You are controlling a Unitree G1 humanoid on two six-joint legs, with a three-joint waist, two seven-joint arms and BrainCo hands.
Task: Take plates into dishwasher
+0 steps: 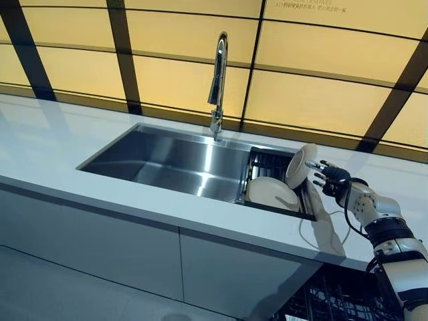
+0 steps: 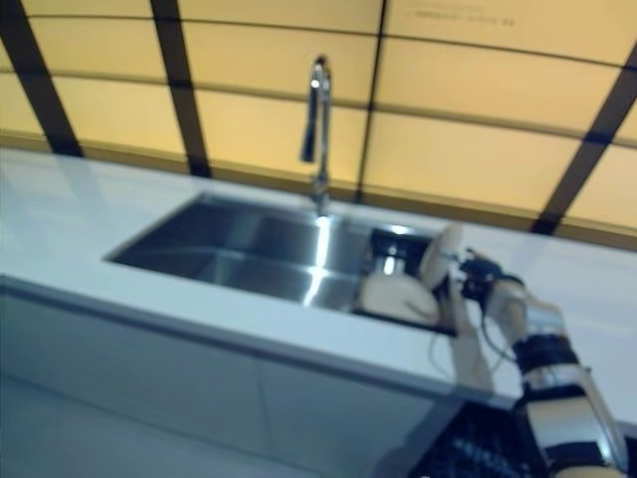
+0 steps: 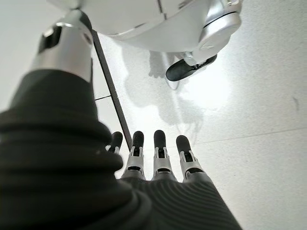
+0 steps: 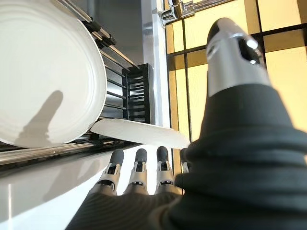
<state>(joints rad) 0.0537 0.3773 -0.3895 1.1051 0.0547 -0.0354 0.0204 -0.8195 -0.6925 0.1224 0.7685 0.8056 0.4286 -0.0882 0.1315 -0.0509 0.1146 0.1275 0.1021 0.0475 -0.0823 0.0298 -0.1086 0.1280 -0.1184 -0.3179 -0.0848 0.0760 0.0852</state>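
Two white plates stand in a black rack (image 1: 267, 162) at the right end of the steel sink (image 1: 167, 160). One plate (image 1: 272, 192) lies nearly flat; the other plate (image 1: 299, 165) leans upright behind it. My right hand (image 1: 329, 178) is right beside the upright plate, fingers straight, one tip reaching its rim. In the right wrist view a plate's thin rim (image 4: 139, 132) lies just past the fingers (image 4: 139, 168), with the thumb (image 4: 231, 52) on its other side and a broad plate face (image 4: 48, 81) beyond. My left hand (image 3: 158, 158) hangs open over the floor.
A tall chrome tap (image 1: 219, 80) rises behind the sink. White counter (image 1: 60, 144) runs to both sides, with yellow panelled wall behind. Below the counter at the lower right, the dark wire rack of the dishwasher (image 1: 334, 297) shows.
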